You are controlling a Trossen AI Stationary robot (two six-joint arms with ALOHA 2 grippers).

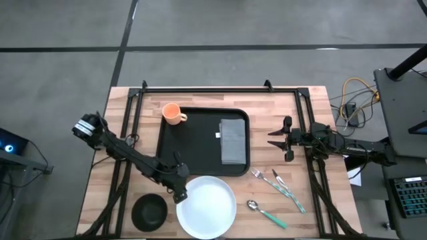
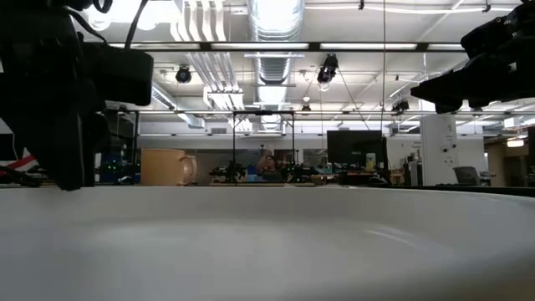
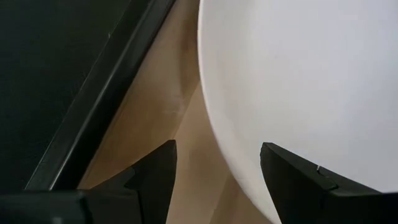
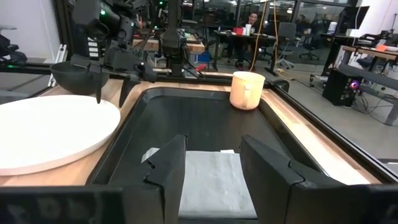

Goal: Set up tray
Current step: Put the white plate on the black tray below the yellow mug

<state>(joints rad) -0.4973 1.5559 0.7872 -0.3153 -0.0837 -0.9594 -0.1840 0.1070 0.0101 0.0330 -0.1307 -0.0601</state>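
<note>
The black tray point(image 1: 193, 143) lies mid-table. In its far left corner stands an orange cup point(image 1: 173, 114) point(image 4: 247, 89), and a folded grey napkin point(image 1: 233, 141) point(image 4: 216, 180) lies on its right side. The white plate point(image 1: 207, 207) point(image 3: 298, 81) rests on the wood by the near edge. My left gripper point(image 1: 179, 192) point(image 3: 217, 147) is open at the plate's left rim, one finger over the plate and one over the wood; I cannot tell whether it touches. My right gripper point(image 1: 276, 138) point(image 4: 212, 142) is open, hovering right of the tray and facing the napkin.
A small black bowl point(image 1: 149, 212) point(image 4: 78, 76) sits left of the plate. A fork point(image 1: 262, 178), a knife point(image 1: 288, 191) and a spoon point(image 1: 265, 212) lie on the wood near right of the tray. Black frame rails point(image 1: 130, 133) run along the table's sides.
</note>
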